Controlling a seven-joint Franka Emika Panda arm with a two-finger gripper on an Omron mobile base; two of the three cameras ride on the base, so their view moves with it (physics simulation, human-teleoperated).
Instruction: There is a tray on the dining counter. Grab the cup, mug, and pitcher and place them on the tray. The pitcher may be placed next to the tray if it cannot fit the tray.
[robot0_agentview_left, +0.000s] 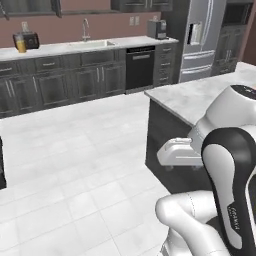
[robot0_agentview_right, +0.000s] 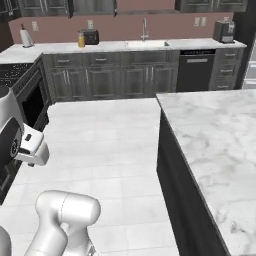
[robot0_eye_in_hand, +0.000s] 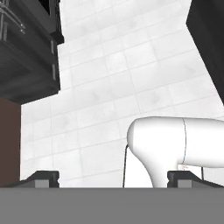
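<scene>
The pitcher (robot0_agentview_left: 21, 45) (robot0_agentview_right: 81, 39), amber-orange, stands on the far worktop next to a dark toaster (robot0_agentview_right: 90, 36). It is well away from me, across the tiled floor. The dining counter (robot0_agentview_left: 200, 97) (robot0_agentview_right: 215, 140) is the white marble slab on the right, and the stretch of it in sight is bare. The tray, the cup and the mug are out of view. In the hand view my gripper (robot0_eye_in_hand: 113, 179) looks down at the floor tiles, its two dark fingertips (robot0_eye_in_hand: 41, 178) wide apart, open with nothing between them.
The far wall holds dark cabinets, a sink (robot0_agentview_left: 92, 44), a dishwasher (robot0_agentview_left: 140, 67), a coffee machine (robot0_agentview_left: 157, 29) and a steel fridge (robot0_agentview_left: 200, 40). An oven range (robot0_agentview_right: 27, 100) stands at the left. Open tiled floor (robot0_agentview_right: 105, 140) lies between them and the dining counter.
</scene>
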